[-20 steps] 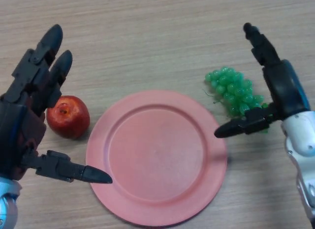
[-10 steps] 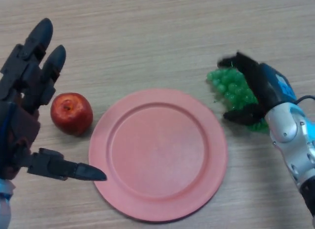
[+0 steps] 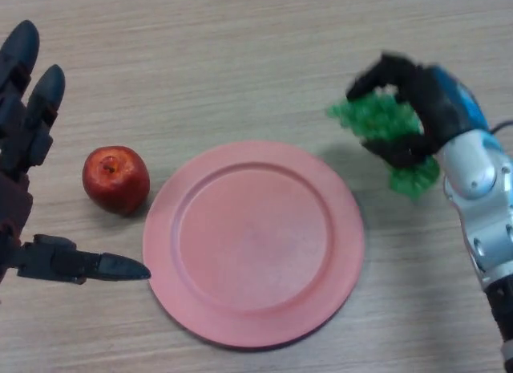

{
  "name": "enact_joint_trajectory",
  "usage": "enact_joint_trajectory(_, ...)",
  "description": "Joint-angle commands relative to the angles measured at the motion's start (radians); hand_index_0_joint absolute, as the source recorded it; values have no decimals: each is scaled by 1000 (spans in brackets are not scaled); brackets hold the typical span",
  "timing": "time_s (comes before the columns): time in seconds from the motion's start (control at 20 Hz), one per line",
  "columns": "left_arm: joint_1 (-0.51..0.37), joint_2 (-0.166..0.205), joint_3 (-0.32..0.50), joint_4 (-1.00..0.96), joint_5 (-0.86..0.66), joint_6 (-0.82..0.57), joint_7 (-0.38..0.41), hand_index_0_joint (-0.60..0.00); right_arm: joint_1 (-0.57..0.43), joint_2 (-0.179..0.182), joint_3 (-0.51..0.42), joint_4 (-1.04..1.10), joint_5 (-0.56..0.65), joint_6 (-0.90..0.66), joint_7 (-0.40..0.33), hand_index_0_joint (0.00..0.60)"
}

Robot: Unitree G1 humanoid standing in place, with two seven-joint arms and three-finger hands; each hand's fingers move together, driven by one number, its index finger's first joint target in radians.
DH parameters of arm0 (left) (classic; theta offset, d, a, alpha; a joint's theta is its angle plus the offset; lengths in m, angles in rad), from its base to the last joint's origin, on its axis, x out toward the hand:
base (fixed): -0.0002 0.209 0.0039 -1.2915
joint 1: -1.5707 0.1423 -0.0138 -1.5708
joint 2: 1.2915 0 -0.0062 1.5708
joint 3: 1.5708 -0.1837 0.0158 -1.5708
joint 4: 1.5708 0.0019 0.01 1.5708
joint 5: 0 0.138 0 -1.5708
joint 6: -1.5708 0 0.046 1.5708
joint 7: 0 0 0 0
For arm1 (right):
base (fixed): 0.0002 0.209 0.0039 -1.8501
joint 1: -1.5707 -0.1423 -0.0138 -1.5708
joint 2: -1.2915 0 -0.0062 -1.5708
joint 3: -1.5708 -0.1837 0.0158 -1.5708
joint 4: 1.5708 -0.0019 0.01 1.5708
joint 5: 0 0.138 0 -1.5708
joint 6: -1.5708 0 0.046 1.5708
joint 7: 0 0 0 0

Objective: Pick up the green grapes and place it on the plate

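Curling round the bunch of green grapes [image 3: 383,124], the right robot hand [image 3: 417,108] has now closed and lifted it near the counter's right edge, just beside the round pink plate [image 3: 253,243]; transfer remains. Left robot hand [image 3: 24,164] spread.

Nothing here can be read: no words, labels, brand marks or numbers show on anything in the frame.
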Motion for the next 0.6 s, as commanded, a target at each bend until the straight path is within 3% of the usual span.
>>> enact_joint_trajectory(0.05,-42,51,86,-53,-71,-41,66,0,-25,2,61,-249,103,89,0,600)
enact_joint_trajectory(0.3,-45,69,126,-60,-118,-34,71,0,9,5,277,-522,202,299,-73,600)
enact_joint_trajectory(0.45,-36,68,160,-66,-139,-34,79,0,30,5,415,-618,199,383,-102,600)
enact_joint_trajectory(0.6,-40,79,187,-79,-143,-20,99,0,41,5,475,-700,291,443,-170,600)
